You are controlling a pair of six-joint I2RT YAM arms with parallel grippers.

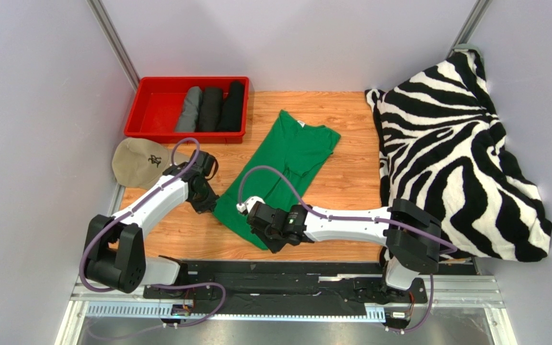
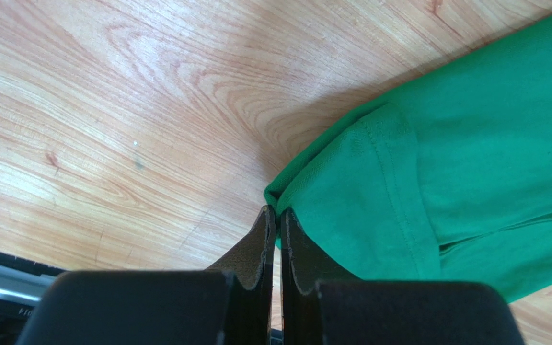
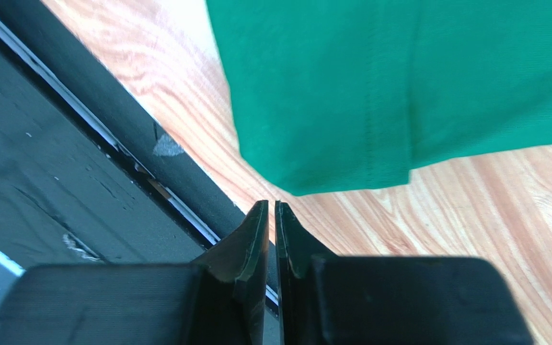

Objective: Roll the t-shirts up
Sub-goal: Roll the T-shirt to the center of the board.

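Note:
The bright green t-shirt [image 1: 286,158] lies folded lengthwise, diagonally on the wooden table. My left gripper [image 1: 210,195] is at its lower left edge. In the left wrist view the jaws [image 2: 277,212] are shut on a corner of the green t-shirt [image 2: 437,165], which is slightly raised off the wood. My right gripper [image 1: 259,223] is over the shirt's near end. In the right wrist view it [image 3: 272,205] is shut and empty, a little short of the hem corner of the shirt [image 3: 401,86]. A dark grey rolled shirt [image 1: 189,109] and two black ones [image 1: 221,108] lie in the red tray [image 1: 142,100].
A zebra-striped blanket [image 1: 452,158] is heaped along the right side. A beige cap [image 1: 138,162] lies at the left edge beside my left arm. The black base rail [image 3: 56,144] runs along the table's near edge, close to my right gripper.

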